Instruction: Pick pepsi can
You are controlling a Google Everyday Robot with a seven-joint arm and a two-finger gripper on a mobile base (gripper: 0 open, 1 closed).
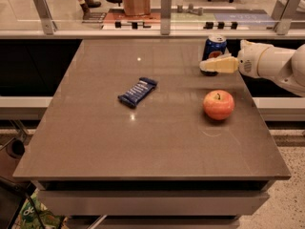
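Brown table top [143, 147], gripper [208, 67] at right edge, state (open or closed) not discernible; pepsi can [215, 44] just behind it, apple [218, 104] in front. Can to be centred, kept upright.

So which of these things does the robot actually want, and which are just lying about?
Part of the job:
pepsi can, at the far right of the table
tool, reaching in from the right, just in front of the can

Just lying about:
apple, near the right edge
blue snack bar, mid-table
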